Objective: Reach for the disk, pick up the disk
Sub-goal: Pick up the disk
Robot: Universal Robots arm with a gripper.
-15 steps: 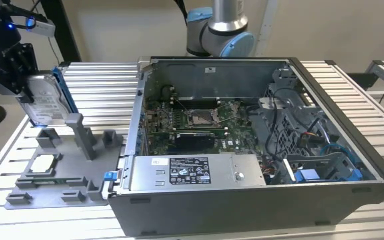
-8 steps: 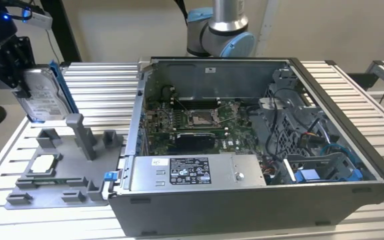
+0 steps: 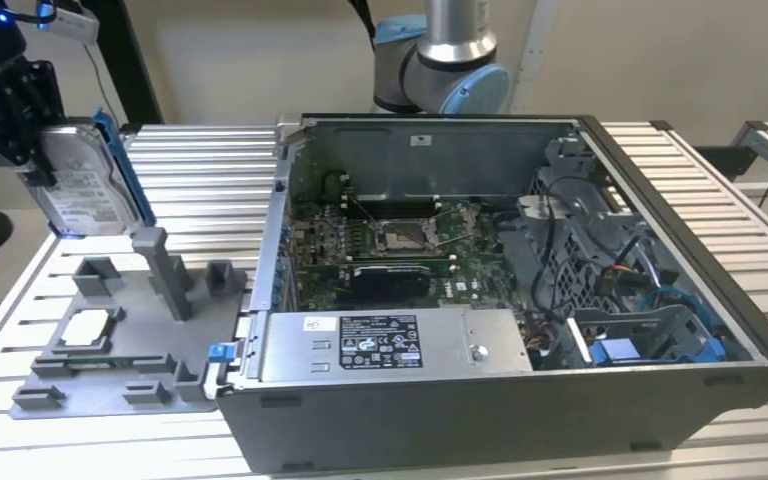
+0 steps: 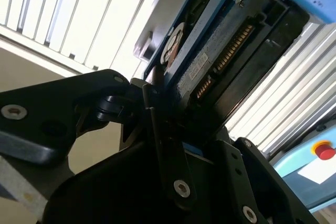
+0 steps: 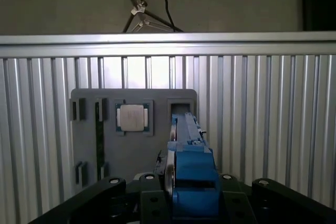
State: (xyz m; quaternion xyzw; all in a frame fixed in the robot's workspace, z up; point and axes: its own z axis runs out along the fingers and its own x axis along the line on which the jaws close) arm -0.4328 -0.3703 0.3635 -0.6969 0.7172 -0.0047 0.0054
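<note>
Gripper (image 3: 27, 150) clamped on the upright disk (image 3: 84, 185), grey tray (image 3: 131, 352) below it; a firm, level grip should prevent slipping.

Robotics lab: robot arm (image 3: 444, 60), opened computer case (image 3: 491, 425), slatted aluminium bench (image 3: 211, 160).

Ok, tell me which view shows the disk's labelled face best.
The exterior view: the disk is raised on edge over the grey fixture, its white label turned to the camera. The second wrist view shows the disk's circuit-board side and connector; the first wrist view sees the disk edge-on, mostly its blue frame.
</note>
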